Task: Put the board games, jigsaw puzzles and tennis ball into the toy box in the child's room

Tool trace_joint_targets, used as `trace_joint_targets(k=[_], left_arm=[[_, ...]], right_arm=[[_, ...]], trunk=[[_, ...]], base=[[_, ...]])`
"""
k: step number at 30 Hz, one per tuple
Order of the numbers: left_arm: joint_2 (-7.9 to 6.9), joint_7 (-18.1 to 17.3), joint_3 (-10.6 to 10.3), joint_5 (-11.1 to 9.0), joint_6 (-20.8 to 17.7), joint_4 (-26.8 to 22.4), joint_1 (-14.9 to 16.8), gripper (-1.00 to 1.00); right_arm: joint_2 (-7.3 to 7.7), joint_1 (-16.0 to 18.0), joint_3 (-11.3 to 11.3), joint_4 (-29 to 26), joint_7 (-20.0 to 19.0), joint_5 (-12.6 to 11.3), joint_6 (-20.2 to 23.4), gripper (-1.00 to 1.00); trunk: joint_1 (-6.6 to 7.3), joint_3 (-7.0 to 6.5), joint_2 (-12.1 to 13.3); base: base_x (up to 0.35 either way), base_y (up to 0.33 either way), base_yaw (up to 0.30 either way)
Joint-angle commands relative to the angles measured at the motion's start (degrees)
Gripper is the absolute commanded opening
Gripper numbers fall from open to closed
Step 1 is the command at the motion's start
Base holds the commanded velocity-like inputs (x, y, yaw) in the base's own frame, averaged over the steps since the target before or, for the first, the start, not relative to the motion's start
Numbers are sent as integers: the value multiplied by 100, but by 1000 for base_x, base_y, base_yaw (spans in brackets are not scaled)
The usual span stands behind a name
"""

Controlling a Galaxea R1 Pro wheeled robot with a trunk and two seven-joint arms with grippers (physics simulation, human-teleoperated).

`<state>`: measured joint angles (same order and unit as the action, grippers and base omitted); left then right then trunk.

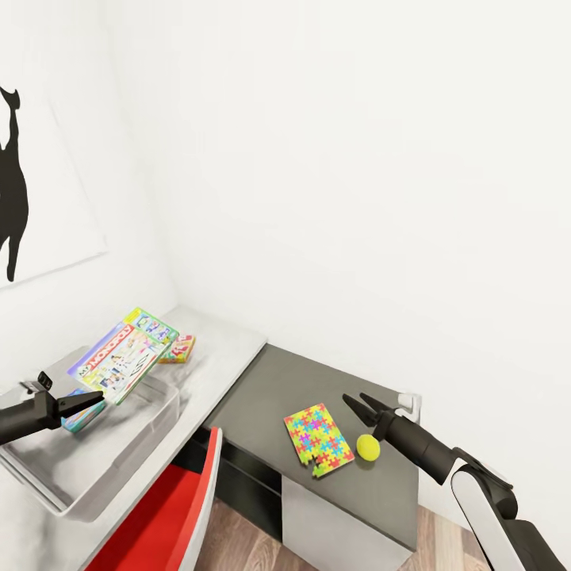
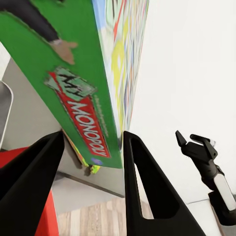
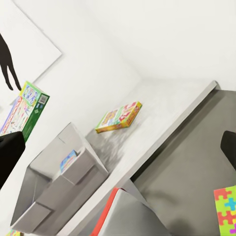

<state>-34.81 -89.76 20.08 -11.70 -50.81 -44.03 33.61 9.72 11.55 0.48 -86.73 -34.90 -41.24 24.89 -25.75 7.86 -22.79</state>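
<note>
Monopoly board game (image 1: 123,354): pastel lid, green edge, held tilted above the toy box (image 1: 119,444) at the left end of the light grey table (image 1: 226,353). Long axis runs from the near left up toward the far right corner of the room; lid faces up and toward the camera. Left gripper (image 1: 83,400) clamped on its lower left end; in the left wrist view the green printed edge (image 2: 83,105) sits between the two dark fingers (image 2: 147,187).

Toy box: light grey bin, a blue board game (image 3: 68,160) lying inside it.

Third board game (image 1: 179,348), green-red-yellow, lies flat on the light top just beyond the bin, long axis toward the wall.

Lower dark grey section: jigsaw puzzle (image 1: 319,438) flat, tennis ball (image 1: 367,446) just beside its right edge. Right gripper (image 1: 358,405) hovers above the ball, jaws apart, holding nothing.

Red chair (image 1: 170,511) in front of the desk.
</note>
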Motion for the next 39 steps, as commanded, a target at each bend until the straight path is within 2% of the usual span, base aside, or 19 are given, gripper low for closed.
trace_joint_targets(k=[1, 8, 10, 14, 19, 23, 28, 32, 39], left_arm=[[-3, -24, -4, 3, -64, 0, 5, -100], [-34, -24, -13, 80, -92, 0, 9, -100], [-40, 250, 0, 112, -108, 0, 12, -100], [-54, 542, 15, 129, -117, 0, 13, -100], [-75, 654, 11, 147, -115, 42, 14, -100], [-119, 798, 14, 300, -123, 237, 42, -100], [-331, 921, 28, 650, -133, 322, 70, -100], [-507, 972, 25, 760, -120, 349, 74, -100], [-635, 1016, 17, 846, -105, 362, 75, -100]], right_arm=[[3, 5, 3, -2, 9, -60, 43, 100], [2, 5, -13, 9, 9, -60, 36, 100], [3, 5, -15, 13, 11, -60, 41, 100], [3, 5, -8, 21, 16, -63, 53, 100], [3, 5, -13, 42, 16, -67, 64, 100], [12, 5, -29, 48, 12, -87, 67, 100], [10, 5, -30, 64, 10, -82, 68, 100], [12, 5, -25, 67, 11, -92, 68, 100], [50, 5, -25, 68, 9, -114, 69, 100]], trunk=[[-3, 12, -12], [-3, 12, -12], [-3, 12, -12], [-3, 12, -12], [-3, 12, -12], [-3, 12, -12], [-3, 12, -12], [-3, 12, -12], [-3, 12, -12]], base=[[4, 3, 0], [2, 1, 0], [0, 0, 0], [0, 0, 0], [0, 0, 0], [0, 0, 0], [0, 0, 0], [0, 0, 0], [0, 0, 0]])
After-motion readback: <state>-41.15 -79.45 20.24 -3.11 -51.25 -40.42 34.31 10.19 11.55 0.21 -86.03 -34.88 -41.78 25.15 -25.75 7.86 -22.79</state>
